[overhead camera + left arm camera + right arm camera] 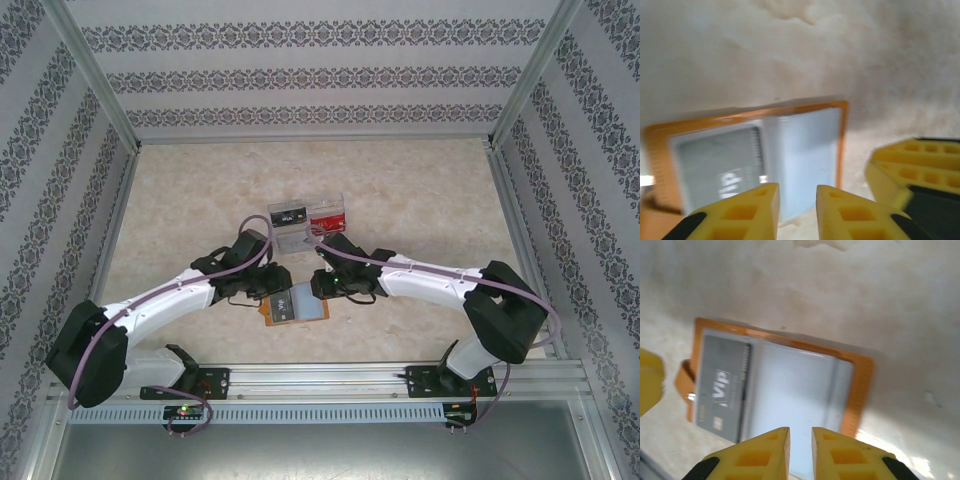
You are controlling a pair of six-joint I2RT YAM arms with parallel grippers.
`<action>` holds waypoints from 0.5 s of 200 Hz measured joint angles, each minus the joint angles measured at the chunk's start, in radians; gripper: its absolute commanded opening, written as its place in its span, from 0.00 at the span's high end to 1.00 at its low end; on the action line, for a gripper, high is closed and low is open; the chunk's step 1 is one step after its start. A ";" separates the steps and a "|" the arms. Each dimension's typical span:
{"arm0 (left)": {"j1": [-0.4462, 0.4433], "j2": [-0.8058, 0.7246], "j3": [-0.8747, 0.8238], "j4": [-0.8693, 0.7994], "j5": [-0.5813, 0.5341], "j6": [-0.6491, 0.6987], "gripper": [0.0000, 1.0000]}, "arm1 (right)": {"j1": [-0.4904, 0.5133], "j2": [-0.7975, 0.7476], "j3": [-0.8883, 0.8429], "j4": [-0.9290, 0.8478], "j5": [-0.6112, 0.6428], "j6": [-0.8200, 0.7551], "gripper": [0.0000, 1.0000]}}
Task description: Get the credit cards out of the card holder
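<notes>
As the flat orange-tan folding card holder (pixel 296 305) lies open on the beige bench (pixel 420 200), a grey plastic credit card (pixel 722 385) sits in its see-through sleeve (pixel 790 385). My left end effector (pixel 797 192) and right end effector (pixel 800 432) hang over its edge, fingers narrowly parted, gripping nothing.

the card holder (pixel 805 145) is lying open, a grey card (pixel 715 165) sitting at 9 o'clock. the left gripper (pixel 797 210) is hovering at 12 o'clock.

- The left arm (pixel 165 297) and the right arm (pixel 432 284) have white shells and black joints.
- A purple cable (pixel 345 254) runs along each arm.
- The bases (pixel 190 380) are black.
- The left gripper (pixel 797 200) and the right gripper (pixel 801 440) have yellow fingers (pixel 765 452) with square cut-outs.
</notes>
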State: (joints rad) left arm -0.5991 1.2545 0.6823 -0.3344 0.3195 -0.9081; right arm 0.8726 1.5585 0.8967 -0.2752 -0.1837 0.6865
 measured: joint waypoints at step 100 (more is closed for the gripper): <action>0.033 0.001 -0.127 -0.010 0.008 -0.001 0.81 | 0.039 0.173 0.080 0.101 -0.186 0.101 0.81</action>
State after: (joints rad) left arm -0.5663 1.2556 0.5556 -0.3443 0.3279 -0.9092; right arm 0.9112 1.7313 0.9771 -0.1738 -0.3695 0.7879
